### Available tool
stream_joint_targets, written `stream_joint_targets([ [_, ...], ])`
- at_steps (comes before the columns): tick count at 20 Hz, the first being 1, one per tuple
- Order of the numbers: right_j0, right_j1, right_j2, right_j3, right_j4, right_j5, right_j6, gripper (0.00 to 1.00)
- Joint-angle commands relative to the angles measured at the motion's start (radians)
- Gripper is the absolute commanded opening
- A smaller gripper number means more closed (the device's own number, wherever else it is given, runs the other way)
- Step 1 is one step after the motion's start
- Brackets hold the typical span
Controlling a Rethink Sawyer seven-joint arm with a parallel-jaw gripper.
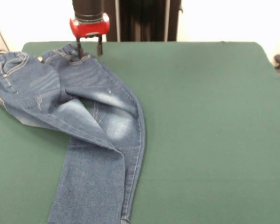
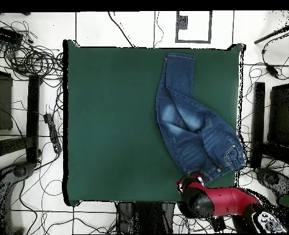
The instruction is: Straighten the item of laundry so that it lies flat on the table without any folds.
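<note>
From overhead I see white tiled floor [image 2: 110, 27] all around the worktop. Loose black cables [image 2: 30, 58] coil in a heap at 10 o'clock, and more strands trail down the 9 o'clock side. A dark stand or frame [image 2: 12, 116] sits at 9 o'clock; another dark frame [image 2: 275, 122] sits at 3 o'clock. A grey-outlined square panel [image 2: 193, 26] lies on the floor at 12 o'clock. In my front view, dark vertical posts [image 1: 144, 21] stand at 12 o'clock against a pale wall [image 1: 224, 18].
</note>
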Motion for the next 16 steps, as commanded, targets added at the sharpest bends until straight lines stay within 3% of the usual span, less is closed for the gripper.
stream_joint_targets([
  [1, 0.082, 0.109, 0.013, -0.089, -0.037, -0.168, 0.134, 1.0],
  [6, 0.12, 0.12, -0.039, -0.109, -0.032, -0.266, 0.135, 1.0],
  [11, 0.201, 0.159, -0.155, -0.151, 0.028, -0.442, 0.125, 1.0],
  [15, 0.219, 0.177, -0.192, -0.158, 0.069, -0.505, 0.128, 1.0],
  [16, 0.223, 0.18, -0.198, -0.16, 0.078, -0.502, 0.137, 0.0],
])
